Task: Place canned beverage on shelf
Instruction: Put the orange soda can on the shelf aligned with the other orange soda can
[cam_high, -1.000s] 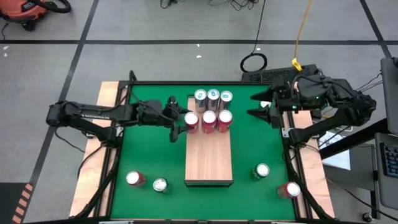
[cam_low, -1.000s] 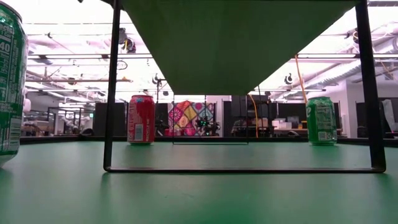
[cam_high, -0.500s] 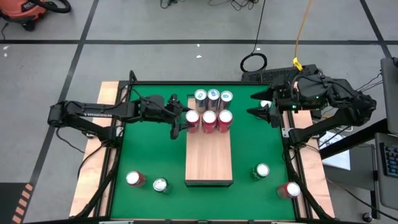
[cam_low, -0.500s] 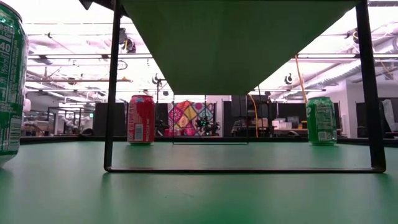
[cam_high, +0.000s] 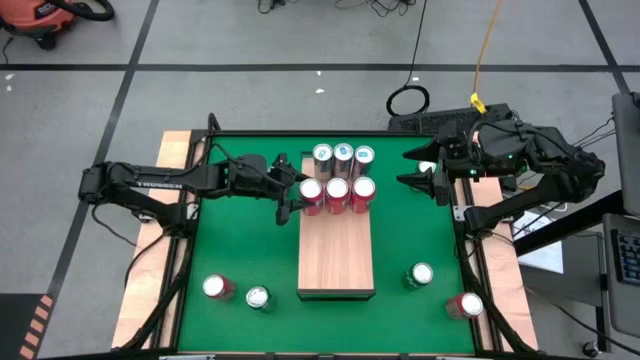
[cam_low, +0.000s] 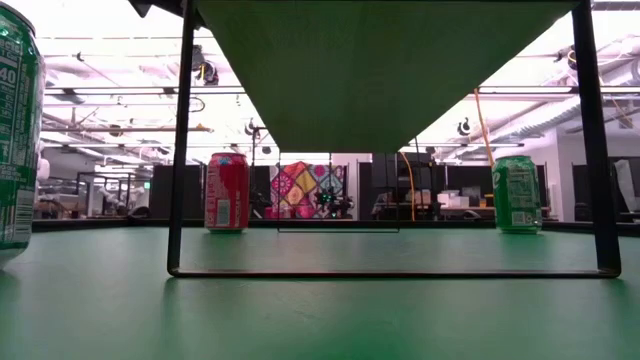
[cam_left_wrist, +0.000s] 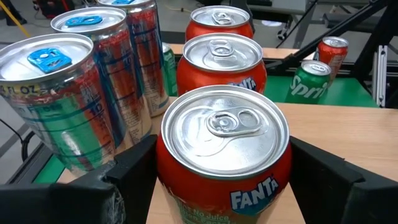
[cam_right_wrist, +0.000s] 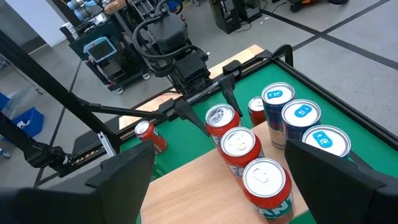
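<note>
The pale wooden shelf (cam_high: 336, 255) stands mid-table on black legs; the low view shows its underside (cam_low: 380, 70). At its far end stand three silver cans (cam_high: 343, 154), and in front of them three orange Fanta cans. My left gripper (cam_high: 302, 192) is part open around the leftmost Fanta can (cam_left_wrist: 224, 134). Above the table's far right side, my right gripper (cam_high: 425, 170) hangs open with nothing in it, its fingers (cam_right_wrist: 118, 180) wide apart. My left gripper has the Fanta can's side wall (cam_left_wrist: 163, 171) between its two fingers, one on each side, below the rim. The fingers (cam_left_wrist: 134, 171) reach in level from the table's left. The can stands upright at the shelf's left edge; its bottom is hidden.
On the green table near the front lie a red can (cam_high: 215, 288) and a green can (cam_high: 258, 297) at the left. At the right are a green can (cam_high: 421, 275) and a red can (cam_high: 468, 305). The bare near half of the shelf is free.
</note>
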